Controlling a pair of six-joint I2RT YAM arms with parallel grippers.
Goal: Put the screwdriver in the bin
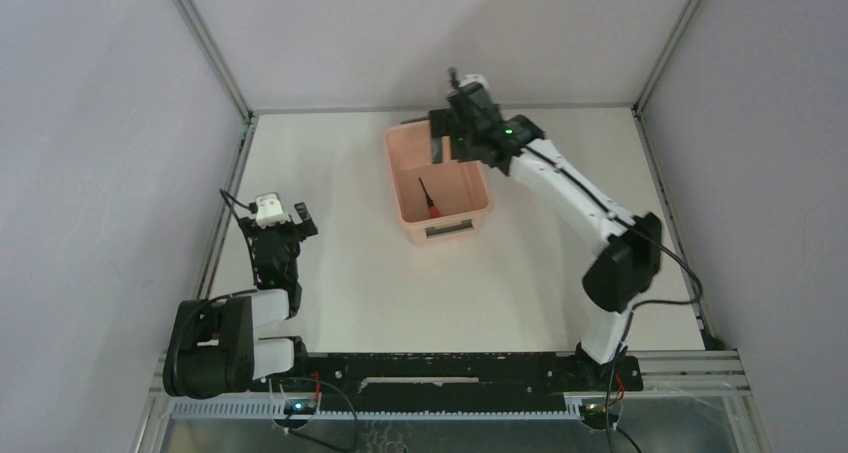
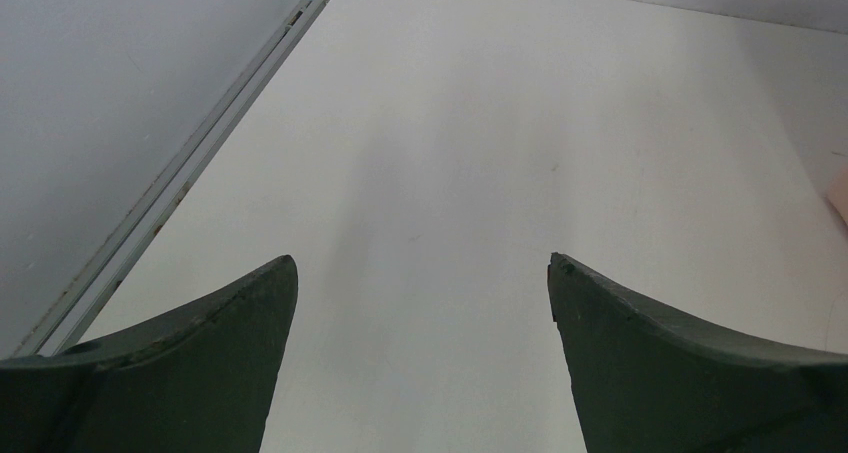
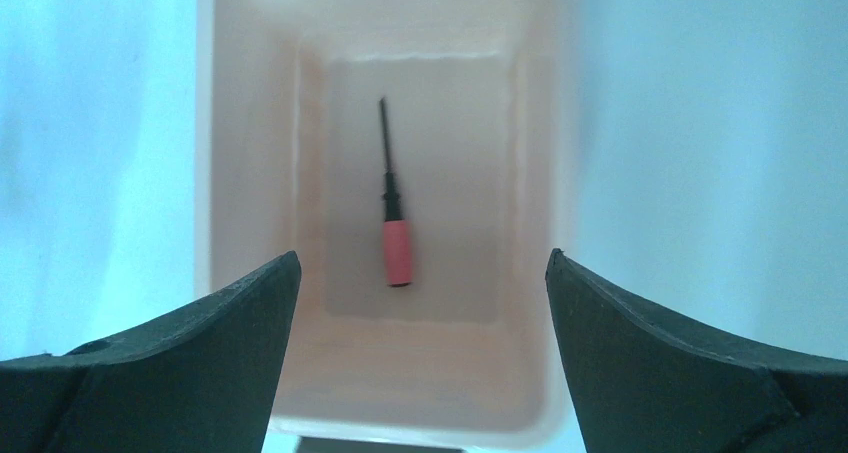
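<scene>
The task is judged done, as the screwdriver [image 3: 396, 235] is seen lying flat inside the bin [image 3: 250, 173], while the right claw [image 3: 420, 259] is held spread and empty above it and the left claw [image 2: 422, 263] is parked open over the worktop [image 1: 350, 273].

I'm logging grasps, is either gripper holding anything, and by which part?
Nothing is held: the right gripper and left gripper are open; the screwdriver lies loose in the bin.
</scene>
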